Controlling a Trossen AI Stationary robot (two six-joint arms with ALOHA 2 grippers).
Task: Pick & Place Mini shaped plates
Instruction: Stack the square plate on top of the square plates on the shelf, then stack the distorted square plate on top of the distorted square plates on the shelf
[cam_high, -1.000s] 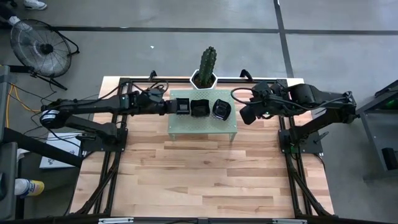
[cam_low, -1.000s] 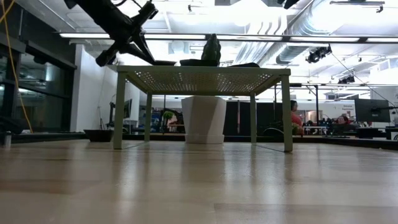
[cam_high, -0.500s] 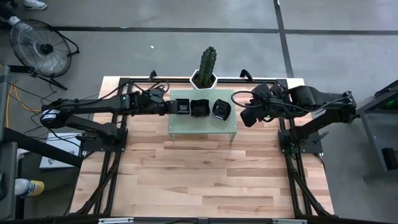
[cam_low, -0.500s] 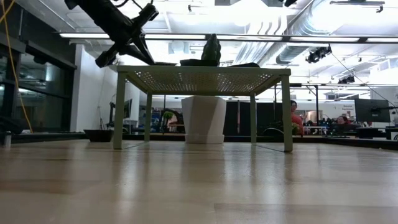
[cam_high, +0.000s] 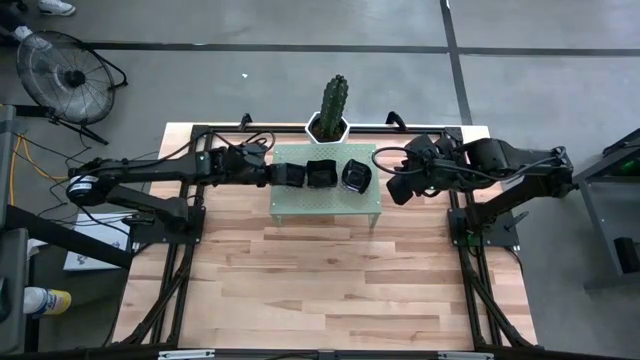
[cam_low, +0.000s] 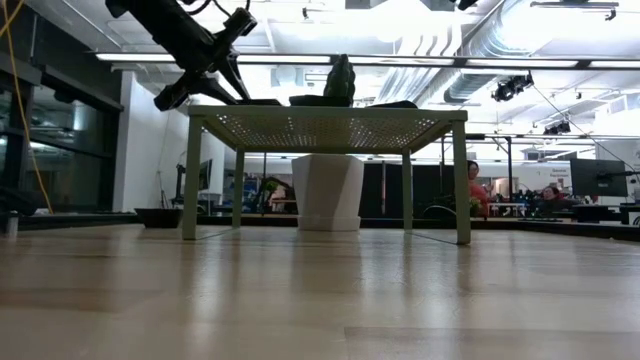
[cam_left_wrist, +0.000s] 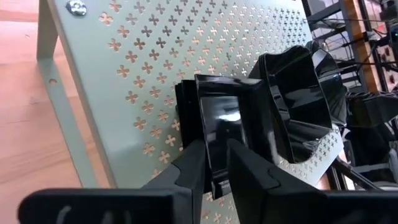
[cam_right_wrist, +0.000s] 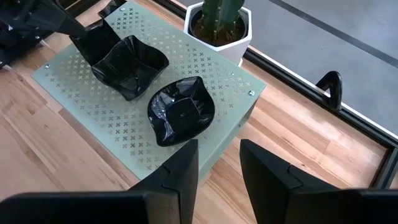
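On the pale green perforated stand (cam_left_wrist: 124, 93), the left gripper's (cam_left_wrist: 214, 165) fingers are opening around a square plate's (cam_left_wrist: 221, 124) rim: glossy, stiff, likely slippery. Right gripper (cam_right_wrist: 217, 165) fingers part-open, empty.

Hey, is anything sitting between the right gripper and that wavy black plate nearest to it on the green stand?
Nothing visible: the right gripper, fingers apart, looks straight at the wavy plate on the stand.

plates: square (cam_left_wrist: 224, 134) | wavy (cam_right_wrist: 127, 65) | round-ish (cam_right_wrist: 181, 112) | glossy black, apparently upright
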